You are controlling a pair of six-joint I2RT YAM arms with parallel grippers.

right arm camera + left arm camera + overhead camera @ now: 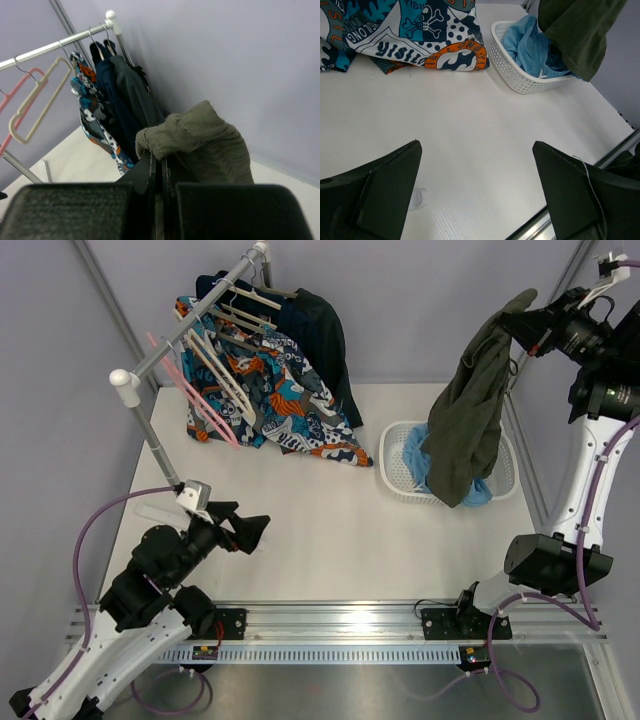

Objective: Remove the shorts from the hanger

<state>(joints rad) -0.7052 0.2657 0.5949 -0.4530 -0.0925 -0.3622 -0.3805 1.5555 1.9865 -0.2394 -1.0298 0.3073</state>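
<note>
Top external: finds the shorts [468,410], olive green and crumpled, dangling in long folds over the white basket [395,462]; lower end overlapping the blue cloth [412,455] inside, contact unclear; pinched at the top edge by the right hand [522,335], raised high at the far right, arm stretched up from its base; shows the left hand [247,530] well above the desk [330,530], spread wide, gripping nothing, near the foot of the rail [190,315].

Left wrist: looks between spread fingers [395,185] across bare desk to the basket; shorts [580,30] hanging over its far side; patterned garment [420,30] lying to the left.

Right wrist: shows fingers [75,210] pressed together on a ribbed olive fold of the shorts [205,135]; rail, pale and pink hangers [40,100] and dark garments [125,95] behind.
</note>
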